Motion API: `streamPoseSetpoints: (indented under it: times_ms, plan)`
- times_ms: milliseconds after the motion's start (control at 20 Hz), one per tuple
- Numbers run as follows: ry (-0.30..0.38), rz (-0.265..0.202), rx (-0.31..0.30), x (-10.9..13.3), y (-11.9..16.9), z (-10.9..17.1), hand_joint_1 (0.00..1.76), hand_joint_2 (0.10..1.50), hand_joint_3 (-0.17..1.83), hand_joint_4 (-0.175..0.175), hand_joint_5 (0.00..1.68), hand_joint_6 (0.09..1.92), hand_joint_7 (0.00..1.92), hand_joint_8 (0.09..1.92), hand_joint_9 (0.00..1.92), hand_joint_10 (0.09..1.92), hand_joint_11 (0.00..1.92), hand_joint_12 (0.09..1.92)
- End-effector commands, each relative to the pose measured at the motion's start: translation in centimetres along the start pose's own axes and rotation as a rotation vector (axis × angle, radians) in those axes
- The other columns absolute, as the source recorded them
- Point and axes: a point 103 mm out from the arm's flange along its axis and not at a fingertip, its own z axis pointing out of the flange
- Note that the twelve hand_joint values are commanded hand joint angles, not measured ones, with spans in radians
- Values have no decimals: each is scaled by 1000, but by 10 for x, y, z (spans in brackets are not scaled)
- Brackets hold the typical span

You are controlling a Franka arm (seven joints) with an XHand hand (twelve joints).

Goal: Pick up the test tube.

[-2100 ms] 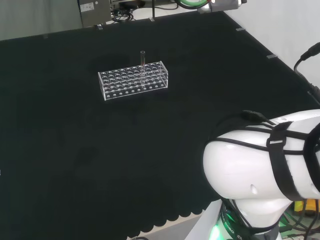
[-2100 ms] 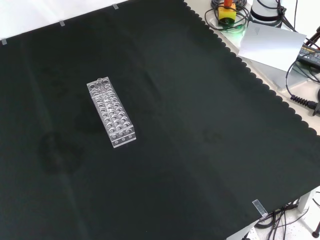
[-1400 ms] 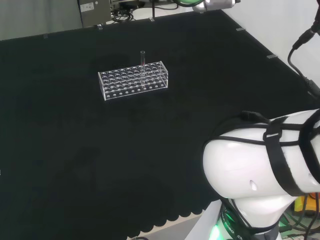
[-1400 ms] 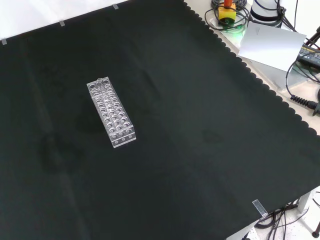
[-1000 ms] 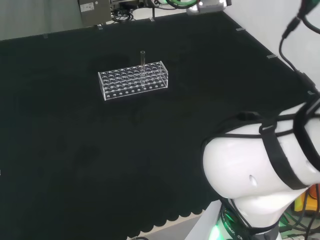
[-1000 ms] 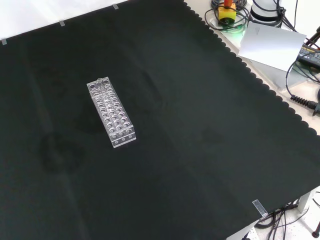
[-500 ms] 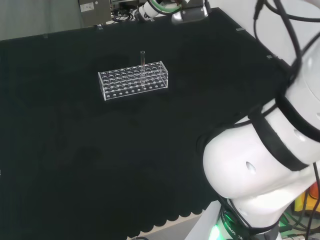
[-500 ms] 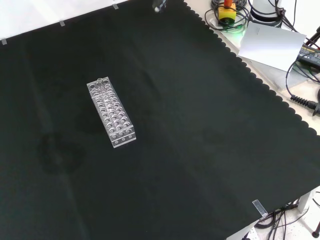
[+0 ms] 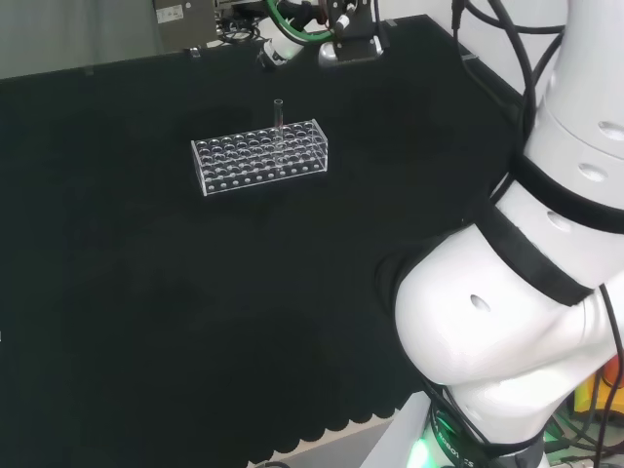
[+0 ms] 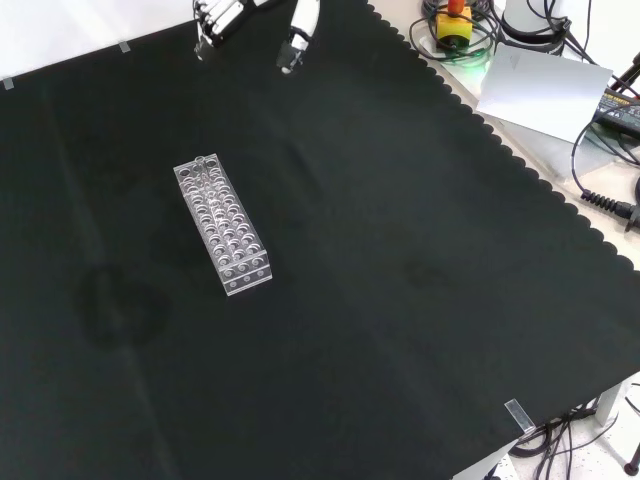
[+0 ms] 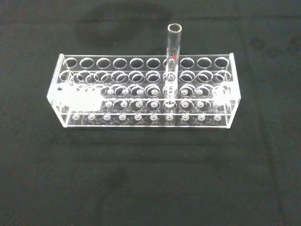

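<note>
Since half a second ago my arm has swung well forward: in the head view its white links now rise up the right side, and in the front view the hand (image 10: 225, 14) has come in at the top edge, where before only a small blurred tip showed. Nothing on the cloth has shifted. Reading the front view from left to right, the clear rack (image 10: 222, 224) lies left of centre on the black cloth (image 10: 420, 250), and the hand hangs beyond its far end, well apart from it, fingers roughly straight and spread, thumb off to the right, holding nothing. The test tube (image 11: 171, 59) stands upright in a hole of the rack's back rows, toward one end, its open mouth well above the rack top; in the head view it rises from the rack's far side. I judge this to be the approach. To do it well I would bring the hand down over the tube's free upper part, pinch it between thumb and fingers above the rack, and lift straight up so the tube does not tip the light rack. A pale label sits on equipment behind the bench in the head view, but I cannot read it.
</note>
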Motion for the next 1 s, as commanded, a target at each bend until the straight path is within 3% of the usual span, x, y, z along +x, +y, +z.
streamPoseSetpoints:
  times_ms: [50,400,1000]
  plan:
    - [-22,29,18,-13,47,13,562,949,158,-99,312,87,207,905,151,972,0,1542]
    - [-2,38,41,-14,73,26,611,940,168,-113,389,87,380,897,313,920,37,1582]
    - [-42,10,104,1,113,45,642,936,175,-116,403,87,396,893,335,905,63,1570]
